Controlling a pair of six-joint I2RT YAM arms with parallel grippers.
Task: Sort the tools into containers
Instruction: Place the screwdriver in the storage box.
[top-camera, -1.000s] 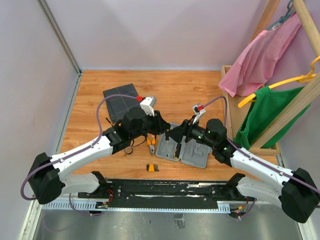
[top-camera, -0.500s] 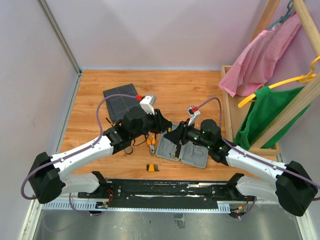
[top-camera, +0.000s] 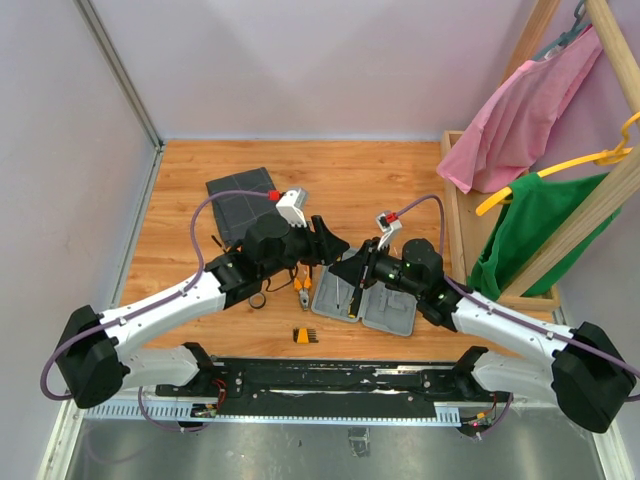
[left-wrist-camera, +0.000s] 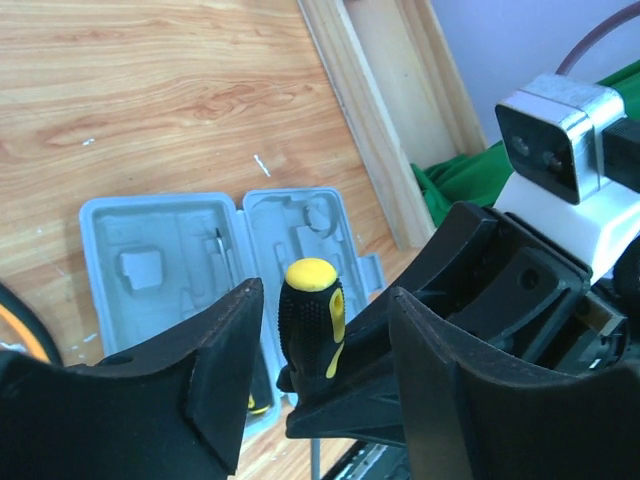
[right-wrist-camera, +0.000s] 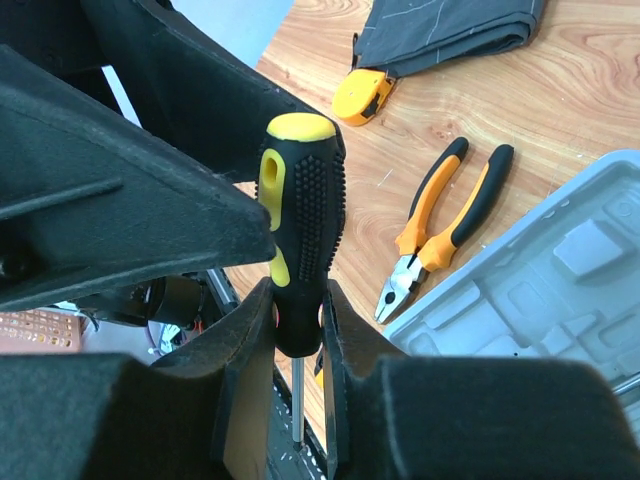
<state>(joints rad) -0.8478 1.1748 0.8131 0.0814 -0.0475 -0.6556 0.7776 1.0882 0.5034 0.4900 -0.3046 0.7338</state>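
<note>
Left pincer (left-wrist-camera: 322, 296) open: fingers flank the black-and-yellow screwdriver (right-wrist-camera: 300, 225) handle, a gap each side (no contact visible in the left wrist view). Right pincer (right-wrist-camera: 297, 310) clamped on the handle's lower end. Open grey case (left-wrist-camera: 160, 260) lies on the desk (left-wrist-camera: 150, 90) beneath both pincers, with the pliers (right-wrist-camera: 440, 225) beside the case.

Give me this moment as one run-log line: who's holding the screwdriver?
screwdriver: in the air over open case | right gripper: shut on screwdriver handle | left gripper: open, either side of handle | pliers: on table beside case
</note>
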